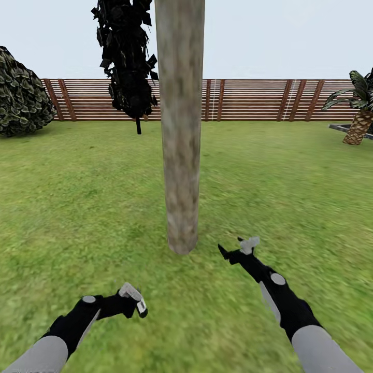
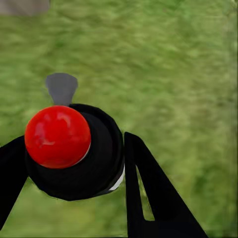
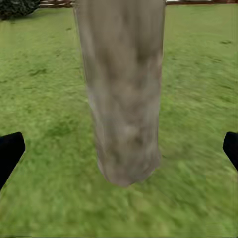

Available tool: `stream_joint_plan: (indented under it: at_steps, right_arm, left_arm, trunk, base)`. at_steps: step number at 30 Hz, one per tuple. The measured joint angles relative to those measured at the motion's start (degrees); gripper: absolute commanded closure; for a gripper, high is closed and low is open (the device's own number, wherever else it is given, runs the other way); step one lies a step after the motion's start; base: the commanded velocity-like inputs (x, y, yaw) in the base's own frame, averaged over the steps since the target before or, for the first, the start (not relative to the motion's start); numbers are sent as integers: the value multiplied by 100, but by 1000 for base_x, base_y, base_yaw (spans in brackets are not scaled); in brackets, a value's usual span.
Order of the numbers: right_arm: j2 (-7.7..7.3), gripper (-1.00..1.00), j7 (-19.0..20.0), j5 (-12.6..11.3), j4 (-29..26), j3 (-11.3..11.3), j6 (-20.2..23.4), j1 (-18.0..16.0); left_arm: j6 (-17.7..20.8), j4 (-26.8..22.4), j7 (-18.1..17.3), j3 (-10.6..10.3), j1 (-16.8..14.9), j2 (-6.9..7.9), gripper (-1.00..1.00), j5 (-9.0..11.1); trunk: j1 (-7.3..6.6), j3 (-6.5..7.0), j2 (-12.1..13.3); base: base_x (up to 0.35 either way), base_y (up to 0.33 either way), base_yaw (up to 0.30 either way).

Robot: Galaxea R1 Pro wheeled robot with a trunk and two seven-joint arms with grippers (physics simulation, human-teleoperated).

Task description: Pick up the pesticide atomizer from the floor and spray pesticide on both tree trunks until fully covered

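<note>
Gripper [image 2: 74,168] on our left arm clamps the pesticide atomizer [image 2: 69,148] low over the grass while our right gripper [image 1: 238,249] hangs open beside the tree trunk [image 1: 180,129], so we risk spraying lawn unless we aim higher.

Evenly bright, flat daylight under a pale sky [image 1: 269,36], with no clear light direction. Almost no cast shadows on the grass [image 1: 77,207]; only faint darkening at the foot of the tree trunk [image 1: 181,155]. Soft, smeared lawn texture throughout, blurrier in both wrist views. Small white highlight on the red top [image 2: 58,136] of the pesticide atomizer [image 2: 94,163]. Trunk bark [image 3: 124,94] mottled and fuzzy, possibly motion blur. No edge distortion visible.
</note>
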Motion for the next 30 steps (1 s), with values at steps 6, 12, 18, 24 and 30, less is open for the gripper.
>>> stream_joint_plan:
  at_steps: [6,12,18,24,30]
  right_arm:
    - [16,-100,209,597,426,1054,51,-10]
    - [21,-100,894,1003,436,1662,54,-12]
    - [14,-100,2102,1610,442,1688,52,-12]
    - [21,-100,2657,2477,454,1697,60,-12]
    - [24,-100,3039,2728,455,1702,60,-12]
  left_arm:
    - [-26,-260,-1298,-17,-32,0,100,-1120]
    - [-118,-289,-2283,-19,-196,1,100,-1495]
    - [-589,-283,-2791,-20,-413,31,100,-1529]
    - [-723,-280,-2980,-514,-453,24,100,-1635]
    - [-737,-275,-3016,-1013,-455,-48,100,-1956]
  trunk:
    - [1,-1,0]
    - [1,-1,0]
    - [1,-1,0]
    - [1,-2,0]
    - [1,-1,0]
  base:
    - [0,0,0]
    - [0,0,0]
    - [0,0,0]
    - [0,0,0]
    - [0,0,0]
